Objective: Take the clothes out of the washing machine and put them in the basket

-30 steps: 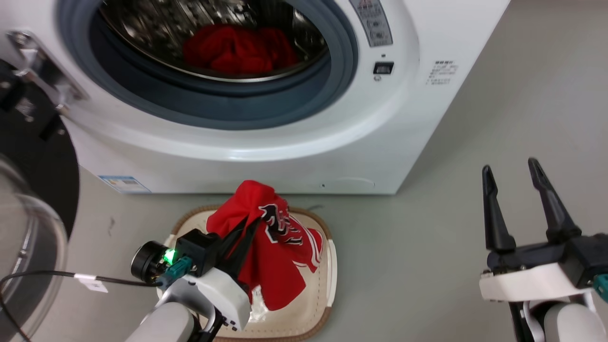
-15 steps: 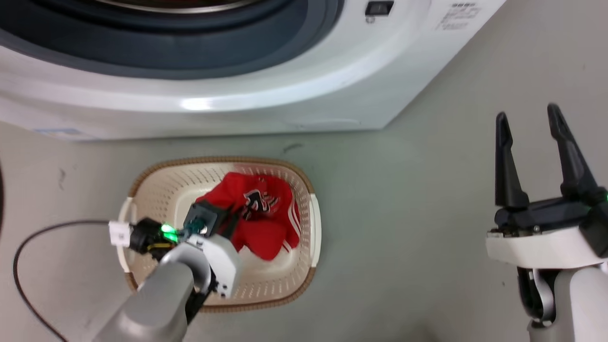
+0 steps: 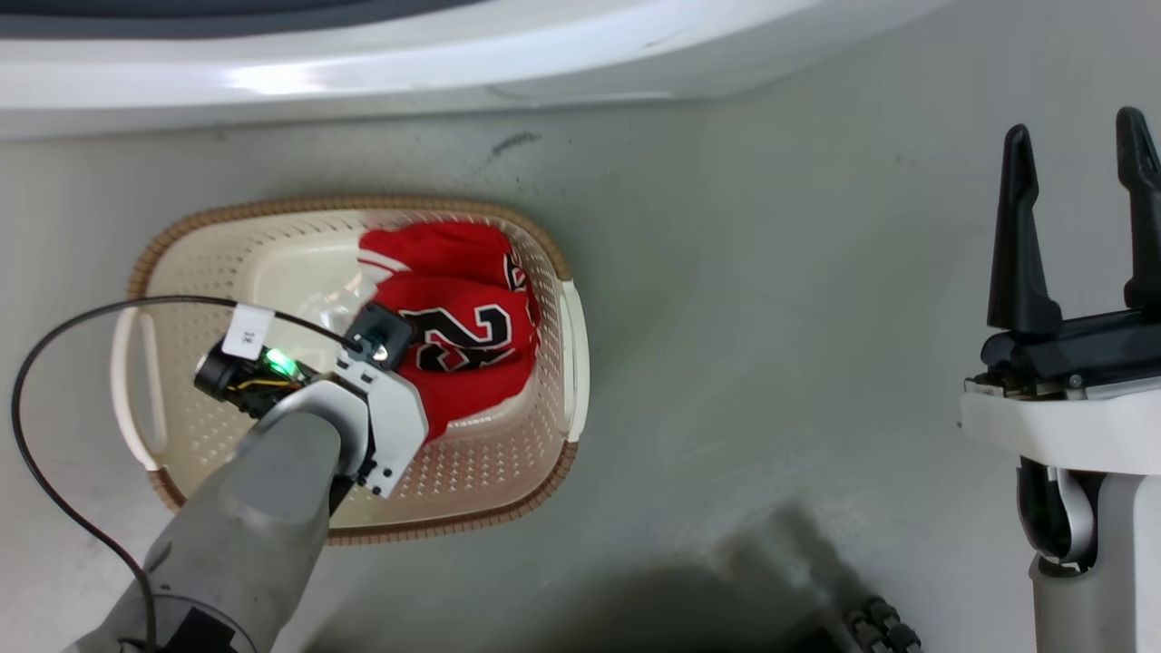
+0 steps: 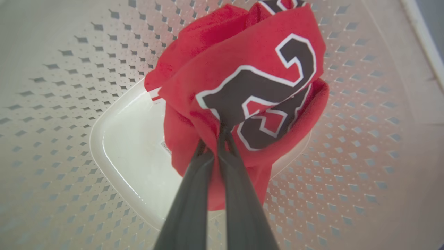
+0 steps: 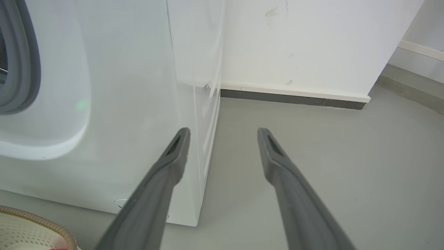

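Note:
A red jersey (image 3: 476, 385) with a black, white-outlined number lies bunched in the right half of the cream basket (image 3: 363, 205) on the floor. My left gripper (image 4: 221, 130) is down inside the basket, shut on a fold of the jersey (image 4: 225, 59) at the number. The cloth hangs around the fingers just above the basket's smooth bottom (image 4: 131, 146). The washing machine (image 3: 363, 63) stands right behind the basket, and its white front shows. My right gripper (image 3: 1073, 127) is open and holds nothing, out to the right over bare floor, beside the machine's corner (image 5: 121, 104).
A black cable (image 3: 27, 381) loops from my left wrist across the basket's left end. A white wall with a dark skirting (image 5: 295, 98) runs behind the machine. A dark ribbed part (image 3: 875, 626) and its shadow sit at the lower edge. Grey floor lies right of the basket.
The camera has tilted down, so the drum has left the picture. My left gripper has gone down into the basket with the jersey, which now rests low inside. The right gripper stays open.

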Controlling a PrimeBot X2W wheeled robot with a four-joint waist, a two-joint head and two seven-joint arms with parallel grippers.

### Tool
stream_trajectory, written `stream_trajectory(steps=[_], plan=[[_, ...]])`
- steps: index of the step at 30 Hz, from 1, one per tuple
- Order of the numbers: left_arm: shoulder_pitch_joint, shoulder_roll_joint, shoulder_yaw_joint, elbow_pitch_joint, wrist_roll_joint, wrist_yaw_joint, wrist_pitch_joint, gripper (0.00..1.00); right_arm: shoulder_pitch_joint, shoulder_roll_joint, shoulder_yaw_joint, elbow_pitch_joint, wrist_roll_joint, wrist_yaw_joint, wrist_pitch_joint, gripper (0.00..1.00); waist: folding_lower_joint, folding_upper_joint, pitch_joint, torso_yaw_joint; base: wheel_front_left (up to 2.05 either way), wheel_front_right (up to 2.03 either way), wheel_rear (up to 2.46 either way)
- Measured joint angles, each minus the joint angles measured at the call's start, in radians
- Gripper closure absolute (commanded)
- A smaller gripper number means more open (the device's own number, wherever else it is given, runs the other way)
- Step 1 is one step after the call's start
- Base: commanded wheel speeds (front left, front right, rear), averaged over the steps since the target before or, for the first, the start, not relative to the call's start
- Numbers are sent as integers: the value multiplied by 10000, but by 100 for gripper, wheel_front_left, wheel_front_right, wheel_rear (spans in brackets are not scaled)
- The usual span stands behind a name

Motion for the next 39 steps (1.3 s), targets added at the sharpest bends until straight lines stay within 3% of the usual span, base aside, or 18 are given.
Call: stream_trajectory(steps=[8, 9, 10, 25, 39], plan=[[-284, -151, -61, 500, -217, -35, 127, 100, -186, 2, -81, -25, 25, 0, 2, 0, 0, 0, 657, -115, 0, 0, 0], [-282, -205, -71, 518, -263, -36, 144, 60, -207, 2, -65, -21, 25, 0, 2, 0, -1, 0, 626, -107, 0, 0, 0], [-273, -249, -79, 537, -326, -50, 173, 0, -229, 2, -50, -10, 25, 0, 2, 0, -1, 0, 582, -98, 0, 0, 0], [1047, -907, 349, 268, -1289, -73, -738, 0, 559, 4, 226, 334, -186, 0, 2, 0, -3, 0, -1443, 333, 0, 0, 0], [3491, -272, 2556, -4040, -1066, 953, -771, 0, 1299, 6, 372, 543, -180, 0, 2, 0, -4, 0, -3458, 806, 0, 0, 0]])
